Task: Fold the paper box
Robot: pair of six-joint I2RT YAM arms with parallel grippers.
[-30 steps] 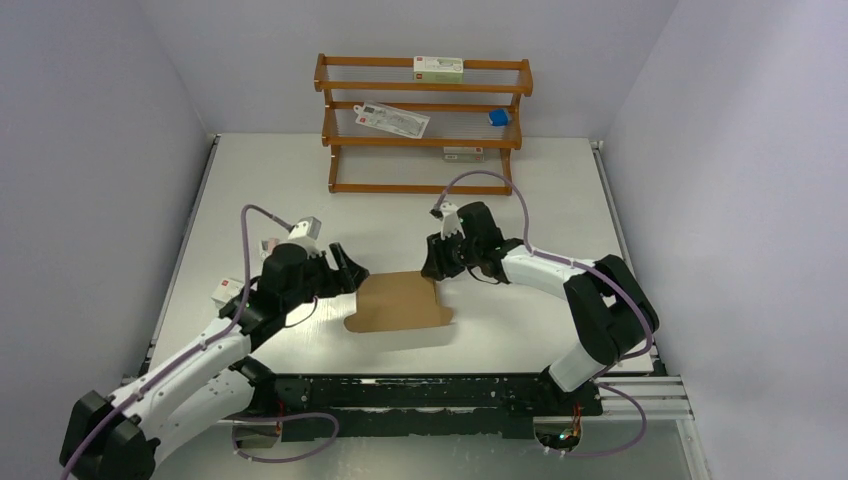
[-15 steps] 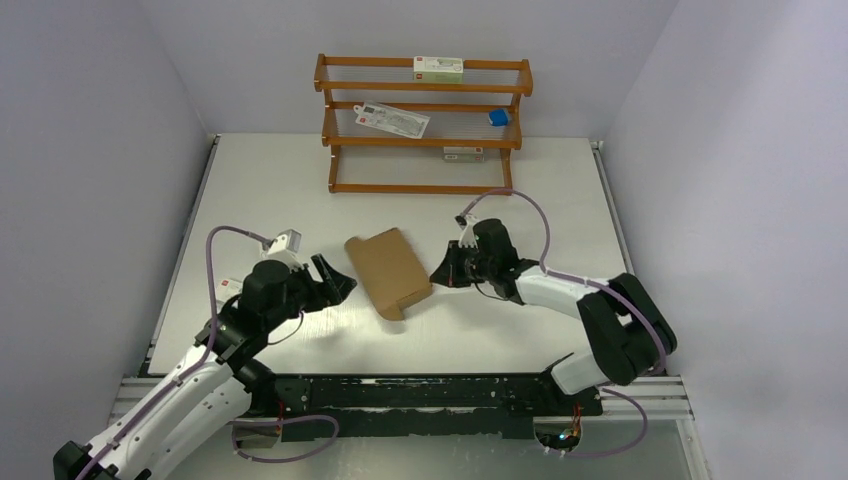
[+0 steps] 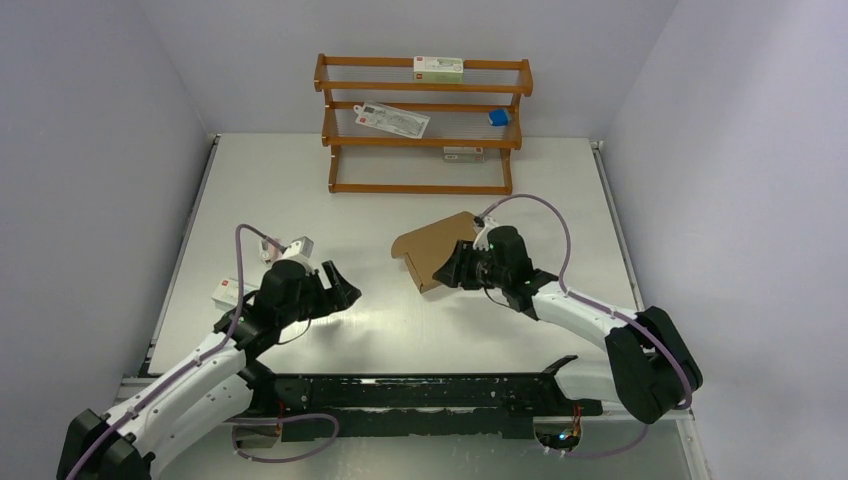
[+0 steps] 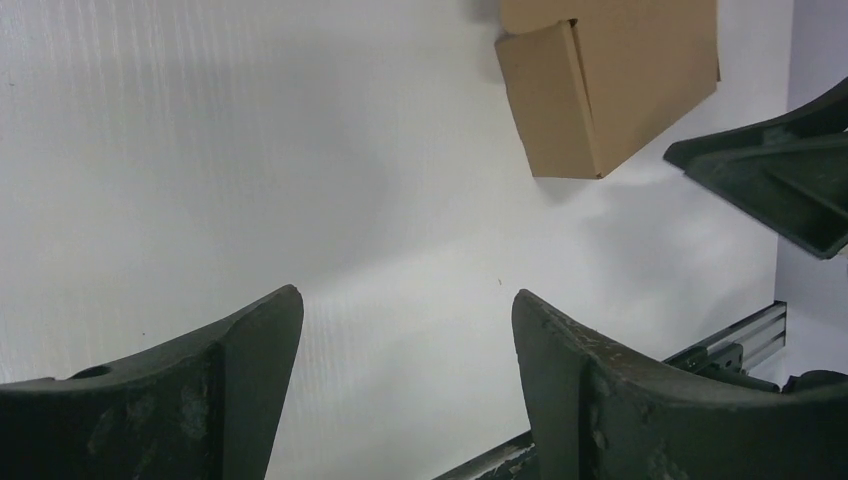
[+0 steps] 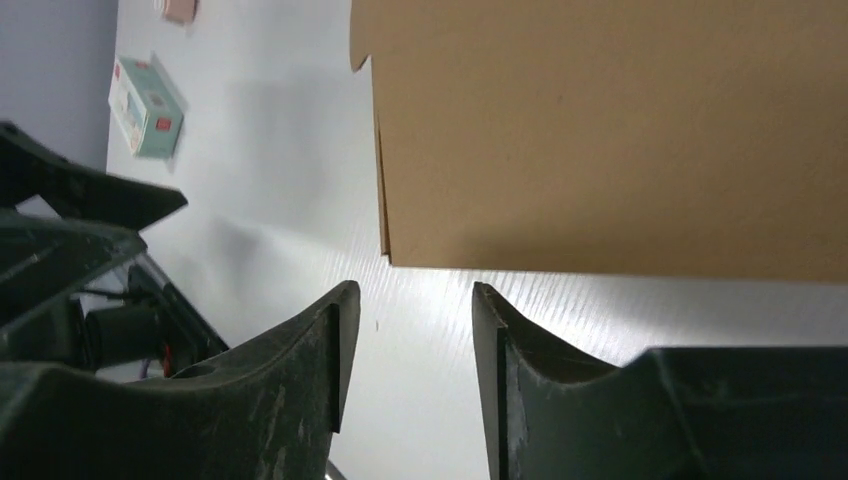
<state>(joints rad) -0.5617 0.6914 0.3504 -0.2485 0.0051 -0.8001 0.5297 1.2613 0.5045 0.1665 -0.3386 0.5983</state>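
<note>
The paper box (image 3: pixel 430 250) lies just ahead of the right gripper (image 5: pixel 412 288), jaws parted and empty; the left gripper (image 4: pixel 405 297), gaping, stands well apart.

Readable text: none in any view.
White carton with a red mark (image 3: pixel 438 66), top shelf of the brown wooden rack (image 3: pixel 420 188): print too small to read.
Flat white packet (image 3: pixel 391 119), middle shelf: grey print, illegible.
Small white carton (image 5: pixel 145 107) on the tabletop (image 5: pixel 250 150): red marks, lettering blurred.
Plain brown cardboard box (image 3: pixel 437 250): bare faces.
</note>
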